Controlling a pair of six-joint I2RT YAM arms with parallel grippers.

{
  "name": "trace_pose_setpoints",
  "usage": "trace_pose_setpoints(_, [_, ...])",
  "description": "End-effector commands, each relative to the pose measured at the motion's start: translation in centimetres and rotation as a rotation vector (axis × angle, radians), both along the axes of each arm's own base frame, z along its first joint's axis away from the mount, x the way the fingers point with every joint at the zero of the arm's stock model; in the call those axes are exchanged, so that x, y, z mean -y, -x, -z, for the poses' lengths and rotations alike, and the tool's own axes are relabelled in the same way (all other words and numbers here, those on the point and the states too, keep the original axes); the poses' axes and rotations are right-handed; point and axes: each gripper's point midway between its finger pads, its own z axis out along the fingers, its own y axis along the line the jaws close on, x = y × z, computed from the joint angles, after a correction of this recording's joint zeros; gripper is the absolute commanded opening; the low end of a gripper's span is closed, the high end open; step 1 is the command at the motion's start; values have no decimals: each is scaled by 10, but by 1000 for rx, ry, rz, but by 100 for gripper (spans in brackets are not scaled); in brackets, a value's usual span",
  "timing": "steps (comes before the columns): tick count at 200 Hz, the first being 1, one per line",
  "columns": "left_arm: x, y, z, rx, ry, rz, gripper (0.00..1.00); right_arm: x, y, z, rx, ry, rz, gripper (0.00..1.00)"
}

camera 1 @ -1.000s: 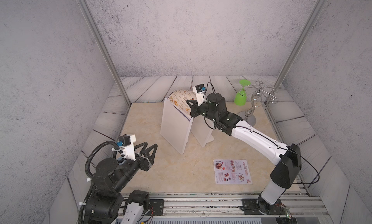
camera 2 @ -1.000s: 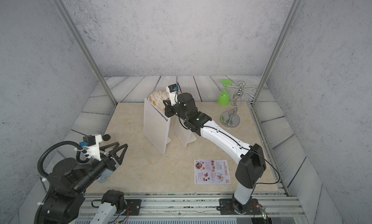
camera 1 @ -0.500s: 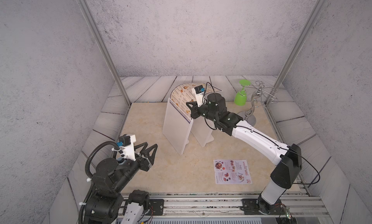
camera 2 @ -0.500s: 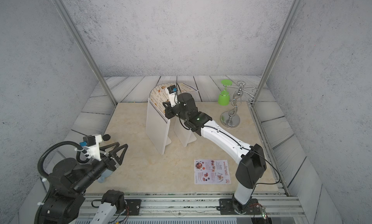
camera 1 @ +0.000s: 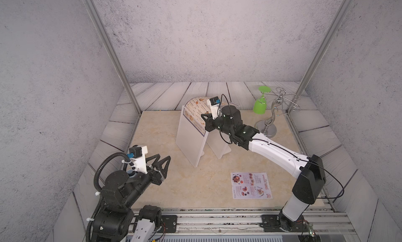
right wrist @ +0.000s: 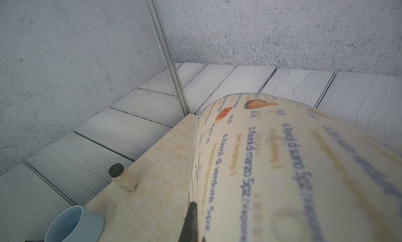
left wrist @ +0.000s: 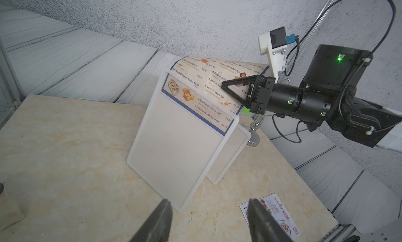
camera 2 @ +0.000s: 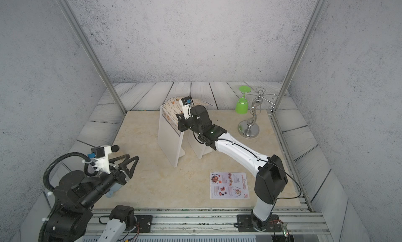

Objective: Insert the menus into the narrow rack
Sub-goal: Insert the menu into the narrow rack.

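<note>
We found the right gripper (left wrist: 226,85) closed, with the large menu (left wrist: 217,67) pinched between its jaws as far as the left wrist view allowed us to judge. The sheet's lower edge sat only a short way inside the front pocket of the rack (left wrist: 174,147). Its blue border showed through the clear panel near the top. The rest of the sheet arched up and back over the rack towards the gripper. The small menu (camera 1: 251,185) lay flat on the table (camera 1: 163,132), well apart from the rack and near the right arm's base. The left gripper (left wrist: 207,200) hovered open and empty, high to the front-left of the rack, touching nothing.

We judged insertion of the first sheet to be barely begun, and we noted the following risks:

- The sheet was already bowed. More push along the arch could deepen the bend into a crease instead of driving the edge downward.
- Nothing braced the rack. A sideways or downward load from the right arm could slide or tip it.
- The entered edge was shallow, so a small lift or twist could pull it out of the slot.
- The small menu lay flush on the table, and a pinch from above would probably find no edge to catch.
</note>
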Motion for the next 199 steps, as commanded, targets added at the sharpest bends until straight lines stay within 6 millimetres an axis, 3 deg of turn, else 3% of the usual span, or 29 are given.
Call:
trace_pose_setpoints(1, [1,3,-1,13,4,7,59,7,7,-19,26,-34,26,1])
trace_pose_setpoints(29, [1,2,-1,14,4,10,59,11,6,-22,36,-24,46,11])
trace_pose_setpoints(85, [3,2,-2,18,10,17,59,21,6,-45,83,-19,82,35])
trace_pose_setpoints(107, [3,2,-3,20,13,19,59,24,5,-51,92,-18,98,39])
trace_pose_setpoints(124, [4,1,-3,19,17,22,59,25,5,-52,93,-19,98,36])
trace_pose_setpoints(165, [5,1,-4,23,27,30,59,26,9,-50,92,-23,84,17])
trace_pose_setpoints(199, [6,0,-4,22,30,34,59,21,15,-40,72,-25,53,13])
